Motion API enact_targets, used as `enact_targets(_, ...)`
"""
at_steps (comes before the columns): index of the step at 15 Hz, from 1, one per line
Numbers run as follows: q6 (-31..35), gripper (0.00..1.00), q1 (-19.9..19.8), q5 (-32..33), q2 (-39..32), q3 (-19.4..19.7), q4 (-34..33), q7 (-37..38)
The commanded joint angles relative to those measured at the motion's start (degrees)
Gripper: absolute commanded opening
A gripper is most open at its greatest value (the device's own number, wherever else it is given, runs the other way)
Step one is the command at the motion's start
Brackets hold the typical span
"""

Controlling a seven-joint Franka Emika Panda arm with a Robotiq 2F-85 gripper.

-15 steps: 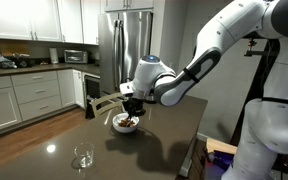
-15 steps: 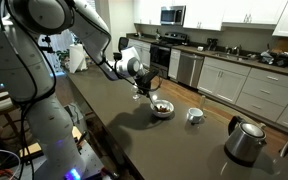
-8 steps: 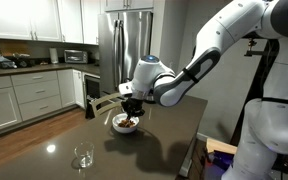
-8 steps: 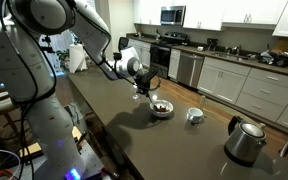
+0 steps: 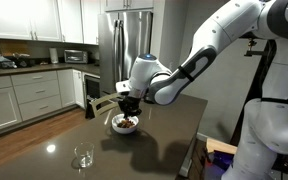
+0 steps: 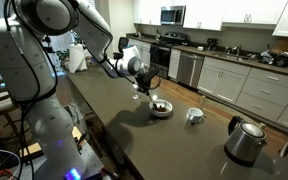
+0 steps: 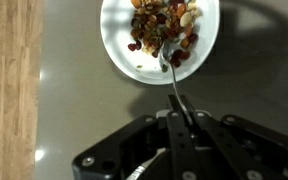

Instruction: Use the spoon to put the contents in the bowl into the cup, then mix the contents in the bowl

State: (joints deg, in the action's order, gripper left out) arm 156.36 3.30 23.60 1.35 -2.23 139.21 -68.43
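Your hand [image 7: 184, 118] is clamped shut on the slender greyish spoon [image 7: 170, 82], its tip seemingly in the heap of brown-red chunks [image 7: 162, 25] in the round white bowl [image 7: 120, 52]. Scoop under & lift level twd the small white cup [image 6: 194, 115] nearby.

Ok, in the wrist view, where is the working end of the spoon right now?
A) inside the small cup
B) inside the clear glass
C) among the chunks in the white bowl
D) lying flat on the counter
C: in the wrist view the spoon, its handle clamped in the pincer, reaches over the rim of the bowl with its tip among the brown and reddish contents.
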Motion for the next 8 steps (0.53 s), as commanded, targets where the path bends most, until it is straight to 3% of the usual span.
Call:
enact_targets(1,1.6,0.02,0.0,-3.1,-3.4,-0.2,-3.1,-2.0)
enact_targets(8,2.6,0.02,-1.1,-3.3,-6.9,0.2,-8.4,-0.8)
